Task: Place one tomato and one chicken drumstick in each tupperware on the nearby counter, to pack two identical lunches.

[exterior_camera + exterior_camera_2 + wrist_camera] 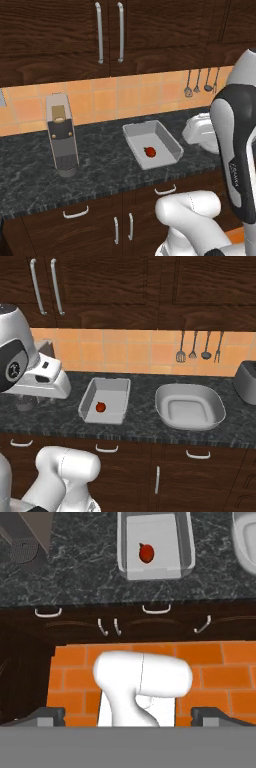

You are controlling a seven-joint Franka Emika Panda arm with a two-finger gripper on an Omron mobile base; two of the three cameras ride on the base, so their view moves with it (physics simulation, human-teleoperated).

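One red tomato [149, 151] [100, 406] [146, 553] lies inside the rectangular tupperware [168, 137] [120, 401] [183, 547] on the dark marbled counter [30, 170] [145, 426]. To its right stands the wider rounded tupperware [217, 411] [197, 131], which is empty. My gripper [129, 718] is open, its fingertips [48, 716] far apart with nothing between them. It hangs high, back from the counter's front edge, looking down over the drawers and the floor. The chicken drumstick is out of view.
A grey coffee machine [61, 135] [25, 542] stands on the counter left of the tubs. A steel toaster [246, 381] sits at the far right. Utensils [197, 346] hang on the tiled wall. Brown drawers with silver handles [156, 608] front the counter over an orange brick floor [225, 672].
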